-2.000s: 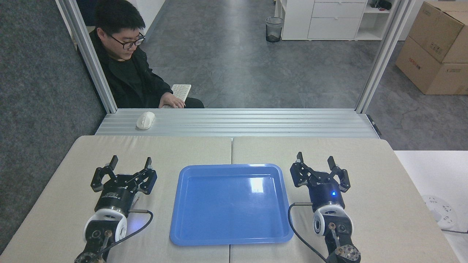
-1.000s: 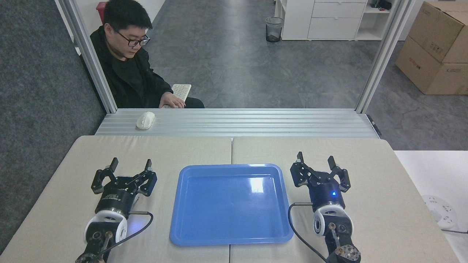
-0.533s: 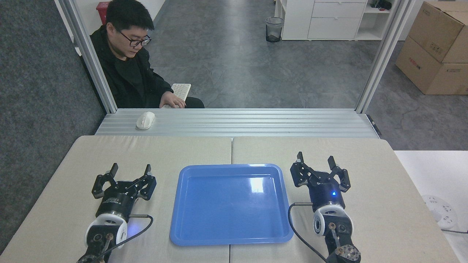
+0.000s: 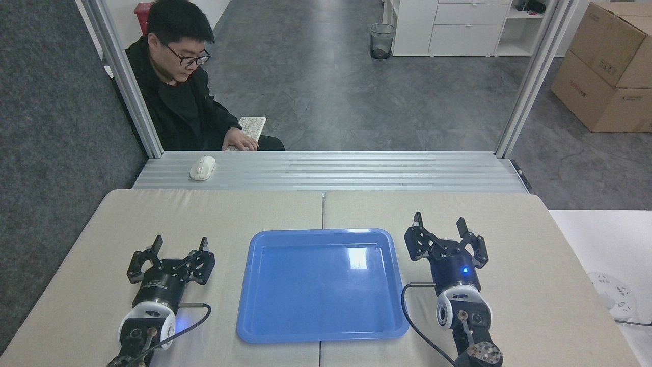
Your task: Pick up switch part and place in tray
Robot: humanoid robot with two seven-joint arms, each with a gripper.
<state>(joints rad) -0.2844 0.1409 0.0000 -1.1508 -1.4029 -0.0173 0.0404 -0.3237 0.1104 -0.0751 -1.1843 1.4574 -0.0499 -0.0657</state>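
The blue tray (image 4: 265,326) lies flat in the middle of the beige table, with nothing in it. My left gripper (image 4: 180,243) hovers above the table just left of the tray, its fingers spread open and holding nothing. My right gripper (image 4: 439,223) sits just right of the tray, also open with nothing between its fingers. The switch part is out of view.
A person in black sits beyond the table's far left corner, a hand (image 4: 239,140) on a white keyboard (image 4: 252,126). A white mouse (image 4: 202,167) lies on the ribbed metal ledge (image 4: 356,171). A white side surface (image 4: 606,244) adjoins the table's right edge.
My left gripper has drawn back toward me and lowered a little. The person has shifted slightly to the right. The right arm and the tray have stayed put.
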